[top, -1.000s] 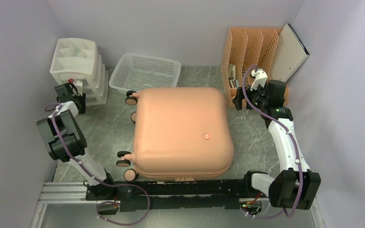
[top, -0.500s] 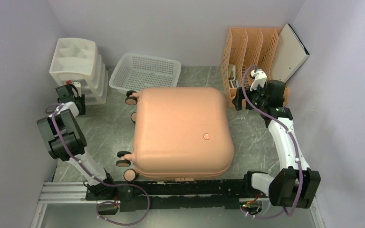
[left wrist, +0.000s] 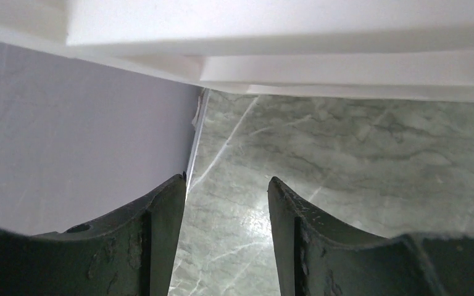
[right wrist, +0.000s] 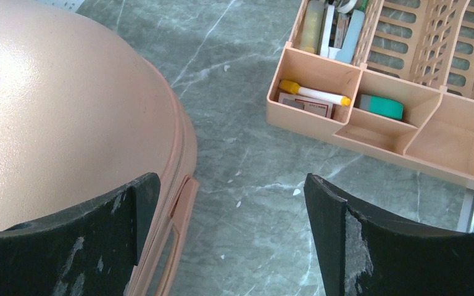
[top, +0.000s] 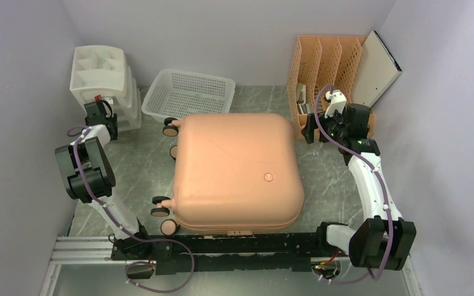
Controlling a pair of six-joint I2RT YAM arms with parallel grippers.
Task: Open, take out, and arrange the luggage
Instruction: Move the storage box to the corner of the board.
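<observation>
- Our right end effector (right wrist: 231, 185) hung wide open and empty beside the salmon-pink hard-shell luggage (top: 237, 169).
- Our left end effector (left wrist: 227, 185), half open, held nothing near the white plastic organiser (top: 102, 77).
- The luggage lay shut on the grey marbled worktop (top: 333, 179); we judged that opening, unpacking and arranging were all left to do.

No legible text, brand name or number is shown in any view. A small round logo (top: 269, 177) is carried on the lid of the luggage (top: 222, 154), but its lettering cannot be made out. Red print is seen on a small white box (right wrist: 305, 105) in the file rack (right wrist: 450, 132), too blurred to be read.
</observation>
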